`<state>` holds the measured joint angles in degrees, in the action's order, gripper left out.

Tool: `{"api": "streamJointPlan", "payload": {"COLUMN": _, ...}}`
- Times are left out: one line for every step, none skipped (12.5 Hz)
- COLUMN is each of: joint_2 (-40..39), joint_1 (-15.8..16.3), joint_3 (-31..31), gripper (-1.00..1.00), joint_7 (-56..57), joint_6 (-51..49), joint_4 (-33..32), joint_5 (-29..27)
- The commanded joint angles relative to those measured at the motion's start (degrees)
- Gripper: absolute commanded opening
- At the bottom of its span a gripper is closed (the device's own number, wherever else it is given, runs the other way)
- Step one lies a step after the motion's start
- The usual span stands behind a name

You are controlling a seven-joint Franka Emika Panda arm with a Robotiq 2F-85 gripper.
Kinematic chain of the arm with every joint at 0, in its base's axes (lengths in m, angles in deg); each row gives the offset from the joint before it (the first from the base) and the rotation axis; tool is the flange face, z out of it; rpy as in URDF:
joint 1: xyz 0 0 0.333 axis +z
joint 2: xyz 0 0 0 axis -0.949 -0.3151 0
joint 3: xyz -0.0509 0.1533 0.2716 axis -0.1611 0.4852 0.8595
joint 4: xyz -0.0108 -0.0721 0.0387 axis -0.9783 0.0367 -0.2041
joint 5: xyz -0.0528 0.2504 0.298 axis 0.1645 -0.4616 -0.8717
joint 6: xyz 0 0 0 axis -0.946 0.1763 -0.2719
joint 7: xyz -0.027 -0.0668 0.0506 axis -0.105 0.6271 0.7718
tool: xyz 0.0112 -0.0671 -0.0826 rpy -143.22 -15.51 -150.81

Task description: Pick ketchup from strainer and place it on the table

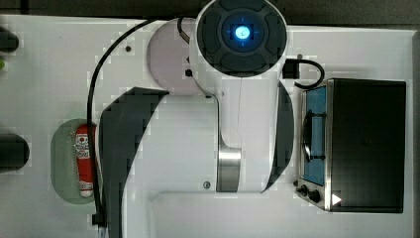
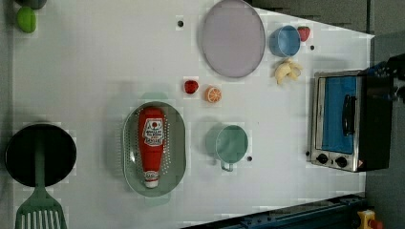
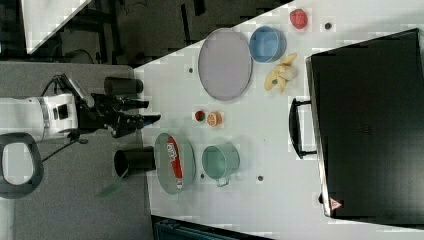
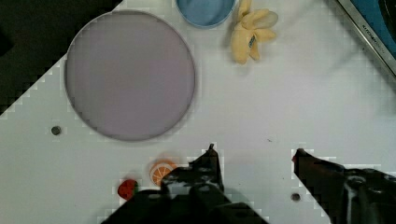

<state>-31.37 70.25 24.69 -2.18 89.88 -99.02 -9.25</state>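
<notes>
The ketchup (image 2: 152, 143) is a slim red bottle with a white cap, lying flat in the pale green oval strainer (image 2: 179, 155). In the top view, the ketchup (image 1: 85, 161) lies lengthwise in the strainer (image 1: 64, 158) at the top view's left, beside the arm's dark shadow. In the right view, my gripper (image 3: 152, 111) hangs high above the white table (image 2: 95, 71), apart from the ketchup (image 3: 174, 157) and the strainer (image 3: 165, 175). In the wrist view, my gripper (image 4: 254, 154) is open, with bare table between its dark fingers (image 4: 210, 161).
A grey-lilac plate (image 2: 232, 38), blue cup (image 2: 284, 41), banana (image 2: 287, 70), strawberry (image 2: 303, 32), orange slice (image 2: 213, 94) and small red fruit (image 2: 191, 86) lie beyond the strainer. A teal cup (image 2: 230, 143), toaster oven (image 2: 348, 121), black pan (image 2: 40, 155) and green spatula (image 2: 38, 210) stand around it.
</notes>
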Motion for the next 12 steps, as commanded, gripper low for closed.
{"api": "streamJointPlan", "payload": {"joint_2": 11.8, "joint_1": -5.9, "joint_3": 2.5, "gripper": 0.58, "joint_7": -2.2, "joint_6": -5.9, "joint_4": -8.1, "joint_5": -1.8}}
{"api": "streamJointPlan", "payload": {"joint_2": 11.7, "joint_1": -5.7, "joint_3": 3.1, "gripper": 0.81, "joint_7": -2.2, "joint_6": -5.9, "joint_4": -8.1, "joint_5": -1.8}}
{"api": "streamJointPlan", "payload": {"joint_2": 11.5, "joint_1": -5.3, "joint_3": 4.1, "gripper": 1.0, "joint_7": -2.2, "joint_6": -5.8, "joint_4": -8.1, "joint_5": -2.1}}
{"api": "streamJointPlan", "payload": {"joint_2": 11.3, "joint_1": -4.7, "joint_3": 5.6, "gripper": 1.0, "joint_7": -2.2, "joint_6": -5.7, "joint_4": -8.1, "joint_5": -2.3}}
{"api": "streamJointPlan", "payload": {"joint_2": 10.9, "joint_1": -4.1, "joint_3": 7.6, "gripper": 1.0, "joint_7": -2.2, "joint_6": -5.5, "joint_4": -8.1, "joint_5": -2.4}}
{"api": "streamJointPlan", "payload": {"joint_2": 10.4, "joint_1": -3.4, "joint_3": 9.9, "gripper": 1.0, "joint_7": -2.2, "joint_6": -5.2, "joint_4": -8.1, "joint_5": -2.4}}
{"api": "streamJointPlan", "payload": {"joint_2": 9.8, "joint_1": -2.7, "joint_3": 12.6, "gripper": 1.0, "joint_7": -2.2, "joint_6": -4.6, "joint_4": -8.1, "joint_5": -2.4}}
{"api": "streamJointPlan", "payload": {"joint_2": 9.0, "joint_1": -2.2, "joint_3": 15.4, "gripper": 1.0, "joint_7": -2.2, "joint_6": -3.6, "joint_4": -8.0, "joint_5": -2.4}}
{"api": "streamJointPlan", "payload": {"joint_2": 8.2, "joint_1": -1.7, "joint_3": 18.3, "gripper": 1.0, "joint_7": -2.3, "joint_6": -2.3, "joint_4": -8.0, "joint_5": -2.4}}
{"api": "streamJointPlan", "payload": {"joint_2": 7.2, "joint_1": -1.4, "joint_3": 21.3, "gripper": 1.0, "joint_7": -2.3, "joint_6": -0.5, "joint_4": -8.0, "joint_5": -2.4}}
{"api": "streamJointPlan", "payload": {"joint_2": 6.1, "joint_1": -1.1, "joint_3": 24.2, "gripper": 1.0, "joint_7": -2.3, "joint_6": 1.3, "joint_4": -8.1, "joint_5": -2.4}}
{"api": "streamJointPlan", "payload": {"joint_2": 4.8, "joint_1": -1.0, "joint_3": 27.1, "gripper": 1.0, "joint_7": -2.3, "joint_6": 3.0, "joint_4": -8.1, "joint_5": -2.4}}
